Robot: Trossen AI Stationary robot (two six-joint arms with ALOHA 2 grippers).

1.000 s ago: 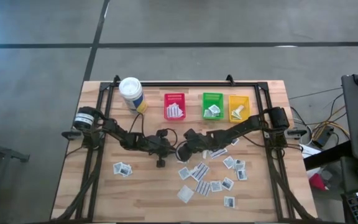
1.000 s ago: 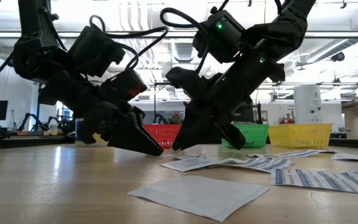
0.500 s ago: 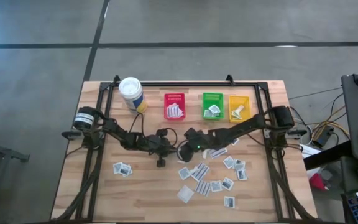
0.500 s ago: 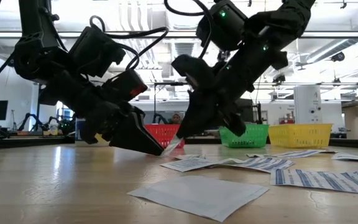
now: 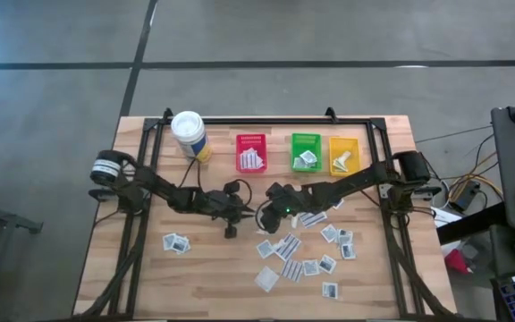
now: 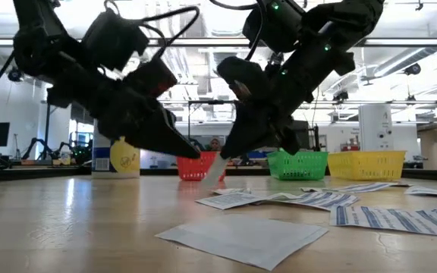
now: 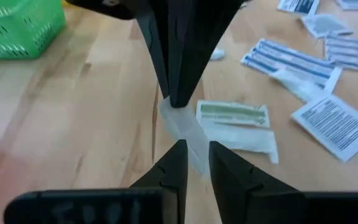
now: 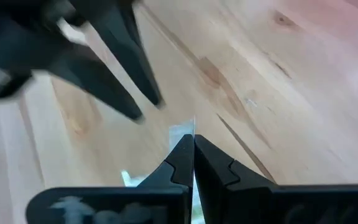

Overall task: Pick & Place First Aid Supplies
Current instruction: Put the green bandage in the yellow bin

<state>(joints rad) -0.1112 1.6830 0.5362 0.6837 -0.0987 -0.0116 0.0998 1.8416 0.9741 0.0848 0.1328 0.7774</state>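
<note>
A small white packet [image 6: 213, 168] hangs pinched at one edge in the right hand [image 6: 230, 155], whose fingers are clenched on it above the table [image 6: 67, 220]. The left hand [image 6: 192, 152] sits just beside it, tips near the packet's free end, fingers slightly apart and grasping nothing. Other packets [image 5: 286, 246] lie below and beyond the right hand. Risk: the thin edge grip may slip, or the two hands may collide.

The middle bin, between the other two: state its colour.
The middle bin is green, seen best in the high view.
</note>
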